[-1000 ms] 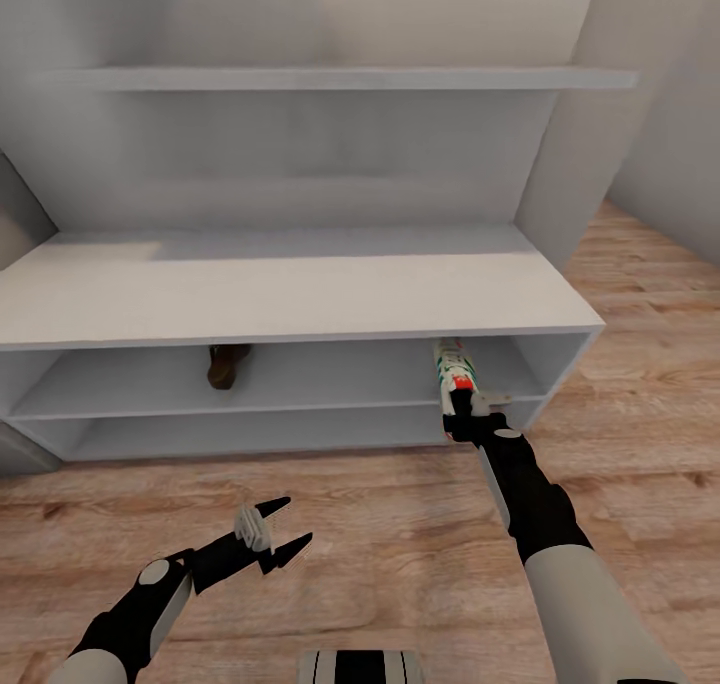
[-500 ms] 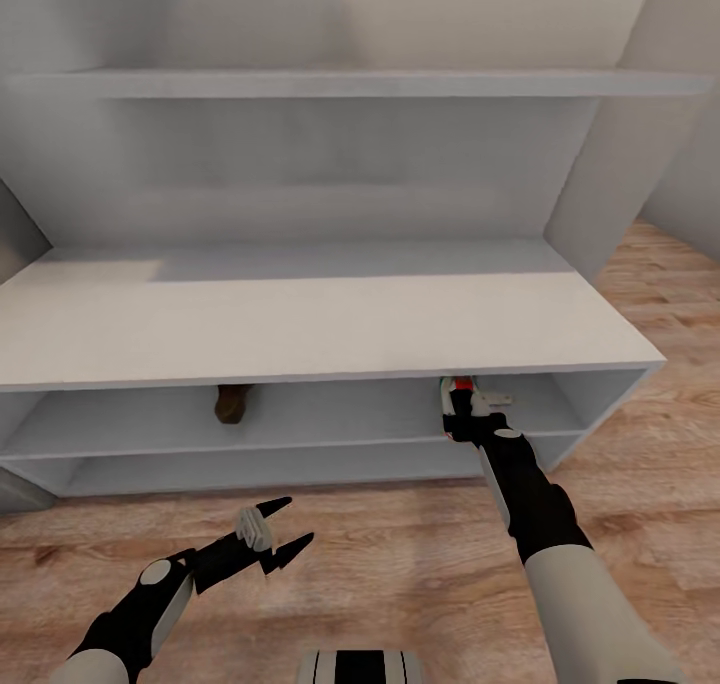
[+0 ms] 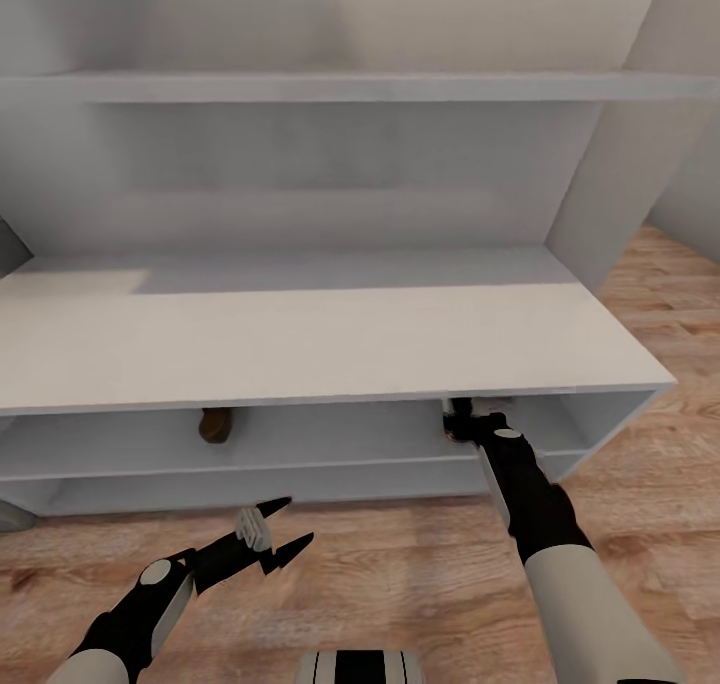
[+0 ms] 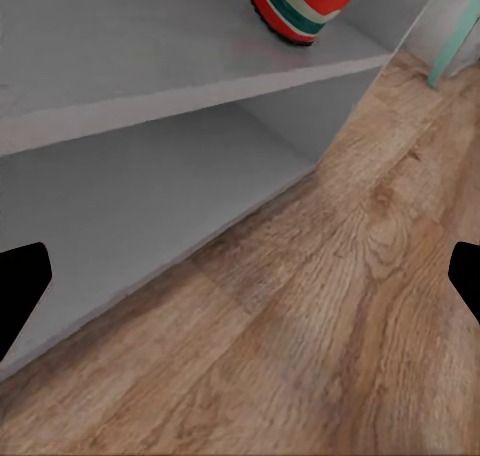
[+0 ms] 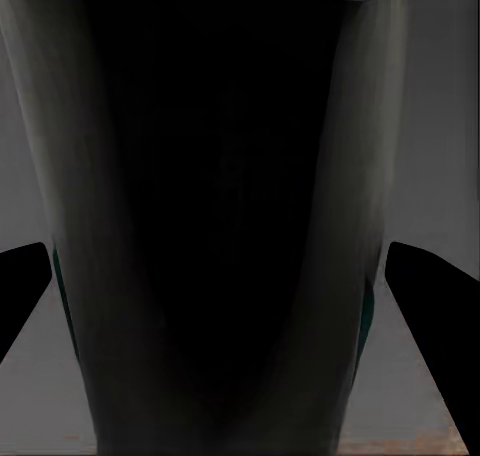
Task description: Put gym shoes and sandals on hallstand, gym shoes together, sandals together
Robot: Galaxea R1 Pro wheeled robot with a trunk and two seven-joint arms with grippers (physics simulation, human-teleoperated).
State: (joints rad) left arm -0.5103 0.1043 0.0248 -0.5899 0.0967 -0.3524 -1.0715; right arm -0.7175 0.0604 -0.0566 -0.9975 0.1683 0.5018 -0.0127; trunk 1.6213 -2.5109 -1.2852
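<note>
The right pincer [image 3: 460,426] reaches under the flat top of the hallstand [image 3: 330,344], its tip at the upper open shelf; whether it is clenched on a shoe or released cannot be told, since the head view hides its fingers under the top's edge and the right wrist view is too dark to read. In that wrist view a gym shoe [image 5: 215,226] lies straight ahead of the pincer, between its dark fingertips [image 5: 20,286]; its long axis runs away from the pincer into the shelf, and which end faces the pincer is not clear. The left wrist view catches the rounded red, green and white end of a gym shoe [image 4: 300,1] on the upper shelf, beyond the left pincer [image 3: 268,539] and above it; whether it is the same shoe cannot be told.

The left pincer hangs released and empty over the corridor floor [image 3: 400,564], just in front of the hallstand; a brown sandal [image 3: 214,424] stands deep on the upper shelf, beyond that pincer and well apart from the right one.

The likely trouble: pulling the right arm back with the fingers not fully clear could drag the shoe over the shelf lip to the floor; lifting the wrist could knock the underside of the top; a skewed shoe would leave poor room for its mate beside it.
</note>
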